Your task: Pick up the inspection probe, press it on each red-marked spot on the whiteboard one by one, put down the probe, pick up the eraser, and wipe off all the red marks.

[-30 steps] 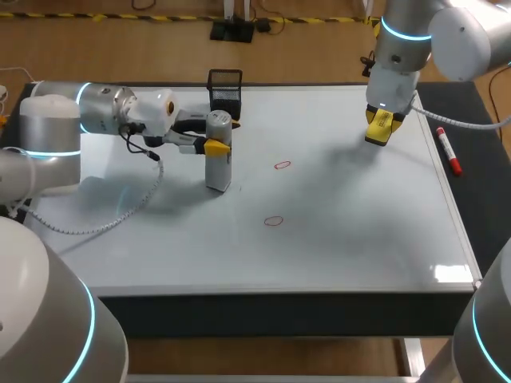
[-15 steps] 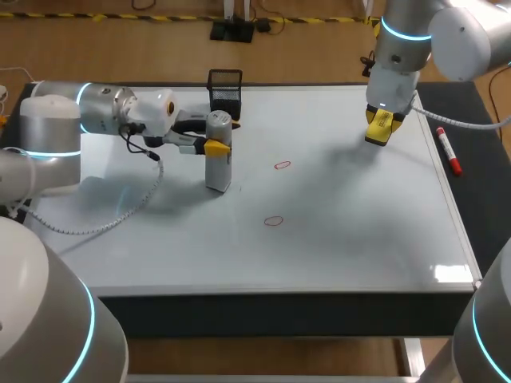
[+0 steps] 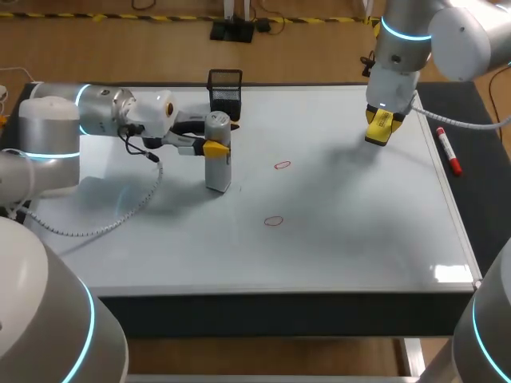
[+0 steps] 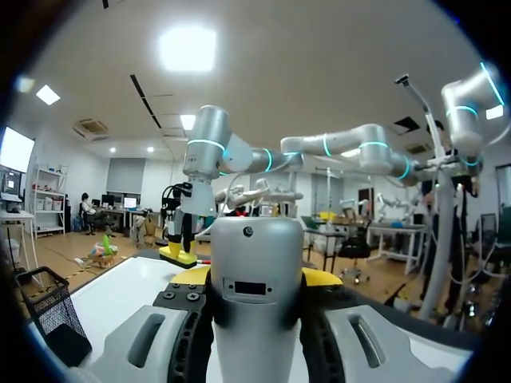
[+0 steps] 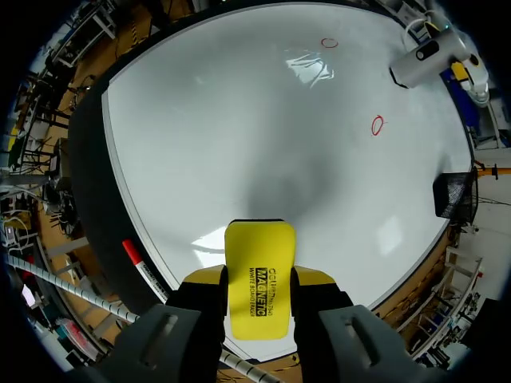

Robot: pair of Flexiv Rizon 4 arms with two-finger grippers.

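Note:
The grey cylindrical probe is held upright above the whiteboard, left of both red rings. My left gripper is shut on its upper part; in the left wrist view the probe fills the gap of that gripper. One red ring lies right of the probe, another red ring nearer the front. My right gripper hangs over the board's back right, shut on the yellow eraser. From the right wrist, the eraser sits in the gripper, both rings far ahead.
A black mesh basket stands at the board's back edge, just behind the probe. A red marker pen lies off the board's right edge on the dark mat, close to my right gripper.

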